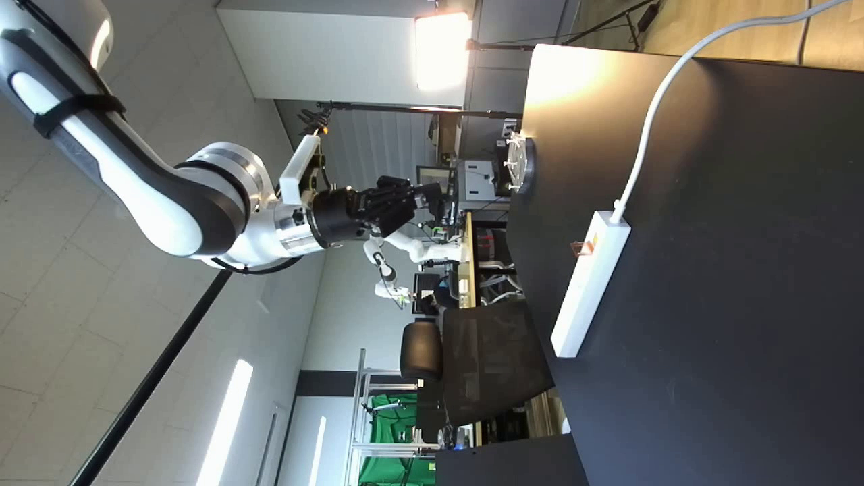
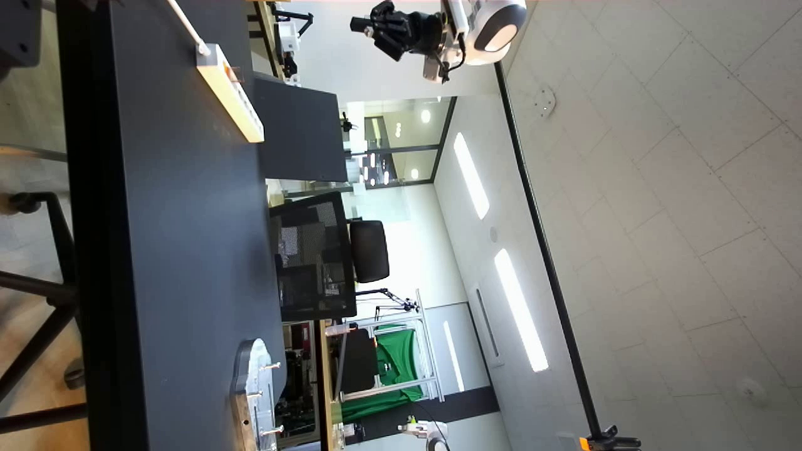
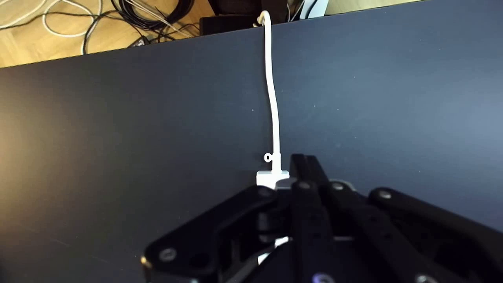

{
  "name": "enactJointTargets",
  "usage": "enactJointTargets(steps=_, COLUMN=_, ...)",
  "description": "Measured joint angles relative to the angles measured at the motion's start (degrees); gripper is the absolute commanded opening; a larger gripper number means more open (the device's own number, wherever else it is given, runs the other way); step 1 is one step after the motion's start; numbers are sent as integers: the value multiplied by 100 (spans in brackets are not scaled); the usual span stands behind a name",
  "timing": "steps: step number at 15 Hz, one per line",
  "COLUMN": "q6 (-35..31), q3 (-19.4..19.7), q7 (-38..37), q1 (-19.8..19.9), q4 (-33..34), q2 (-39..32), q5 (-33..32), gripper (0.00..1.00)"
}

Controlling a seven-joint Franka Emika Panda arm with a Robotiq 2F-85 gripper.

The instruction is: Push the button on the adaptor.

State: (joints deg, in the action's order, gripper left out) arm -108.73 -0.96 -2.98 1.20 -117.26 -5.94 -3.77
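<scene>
We have the white adaptor (image 1: 590, 290) lying on the table (image 1: 729, 324), cable (image 3: 269, 70) attached; arm (image 1: 158, 206) well above the table, gripper (image 3: 306, 159) pointing down, fully closed, holding nothing.

A black chair (image 1: 496, 368) stands beside the dark table (image 2: 188, 250), green cloth (image 2: 404, 351) hanging beyond.

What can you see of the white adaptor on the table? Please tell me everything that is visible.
The adaptor is a long, narrow white box, apparently plastic, lying on the black table. A pale cord leaves one end; near that end a see-through reddish-orange piece stands up from the upper face. I cannot tell whether this is the button. The shut gripper is above the adaptor, not touching it.
</scene>
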Motion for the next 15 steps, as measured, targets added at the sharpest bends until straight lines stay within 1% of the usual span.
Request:
enactJointTargets(steps=3, q6=307, q3=47, q7=3, q1=0, q4=372, q2=-325, q5=-43, gripper=1)
enactJointTargets(steps=5, q6=380, q3=55, q7=3, q1=0, q4=482, q2=-430, q5=-44, gripper=1)
enactJointTargets(steps=15, q6=406, q3=56, q7=4, q1=-2, q4=524, q2=-446, q5=-46, gripper=0)
